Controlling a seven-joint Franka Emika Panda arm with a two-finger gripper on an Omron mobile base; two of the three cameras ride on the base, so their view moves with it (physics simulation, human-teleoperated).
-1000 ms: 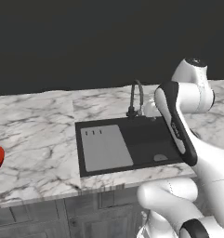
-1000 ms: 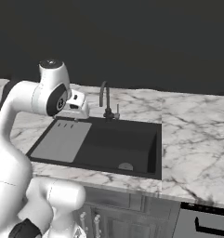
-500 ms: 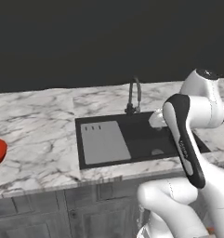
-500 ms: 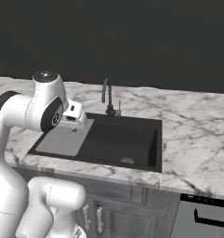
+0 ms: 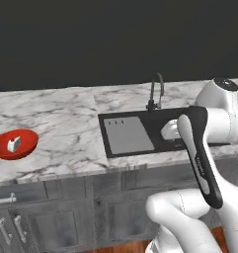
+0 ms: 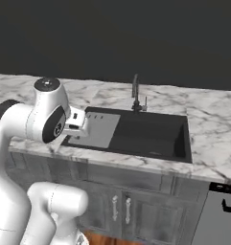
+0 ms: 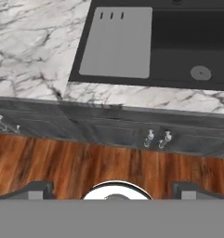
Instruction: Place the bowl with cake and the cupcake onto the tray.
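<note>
Observing the arm folded near the sink [image 5: 140, 133], we are finding its gripper [image 7: 111, 189] spread wide, empty; red bowl with cake [image 5: 14, 144] sitting far left.

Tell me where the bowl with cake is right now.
In the left base view, the bowl with cake sits on the marble counter at the far left, well left of the sink drainboard.

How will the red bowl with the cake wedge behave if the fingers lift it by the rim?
The red bowl looks rigid and glossy, so probably slippery to pinch. It is shallow, so the loose-looking white cake wedge may slide or topple if it tilts.
</note>
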